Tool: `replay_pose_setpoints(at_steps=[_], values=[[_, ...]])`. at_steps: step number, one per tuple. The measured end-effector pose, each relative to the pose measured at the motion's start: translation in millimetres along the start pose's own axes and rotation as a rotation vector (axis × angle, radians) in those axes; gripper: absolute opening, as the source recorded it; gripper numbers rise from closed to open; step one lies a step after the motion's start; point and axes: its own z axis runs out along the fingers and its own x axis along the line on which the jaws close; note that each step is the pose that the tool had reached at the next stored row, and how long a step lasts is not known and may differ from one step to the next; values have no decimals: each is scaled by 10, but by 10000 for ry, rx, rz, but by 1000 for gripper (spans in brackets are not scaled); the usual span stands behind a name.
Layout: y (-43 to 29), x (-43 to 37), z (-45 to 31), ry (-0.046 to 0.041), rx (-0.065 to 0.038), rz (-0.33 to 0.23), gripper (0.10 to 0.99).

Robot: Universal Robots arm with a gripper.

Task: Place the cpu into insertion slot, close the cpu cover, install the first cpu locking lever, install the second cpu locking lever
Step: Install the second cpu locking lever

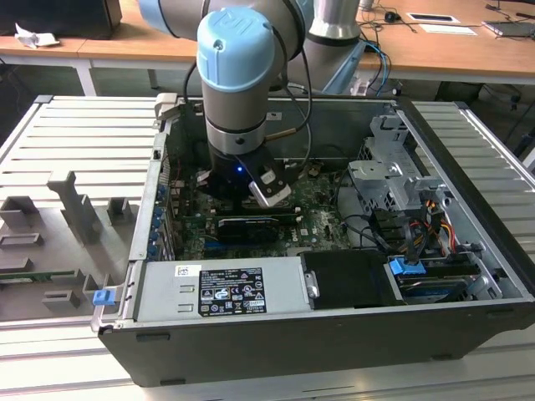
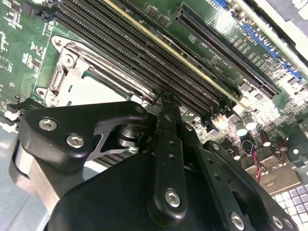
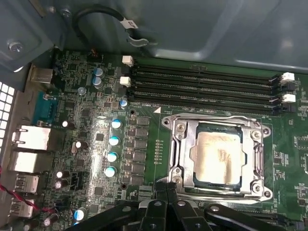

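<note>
Silver cpu cover (image 3: 215,155) is down over the cpu (image 3: 217,157)
Gripper (image 3: 166,192) sits right at the socket's edge, fingers pinched together, holding nothing

Legible text: none.

- Black label (image 1: 224,291) with white print and small symbols, on the grey power supply housing (image 1: 284,296): too small to read.
- White sticker (image 1: 188,271) just beside it: illegible.
- White markings on the green circuit board (image 3: 159,149): illegible.
</note>
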Motion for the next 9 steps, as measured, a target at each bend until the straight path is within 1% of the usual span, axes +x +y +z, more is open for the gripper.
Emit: replay_pose_setpoints(at_steps=[1,4,7,8,9], values=[[0,11,8,-4,-53,-9,106],[-3,17,24,-9,-140,-25,106],[0,16,13,-12,-146,-30,106],[3,16,-1,-12,-146,-31,106],[10,14,-37,-10,-145,-30,106]])
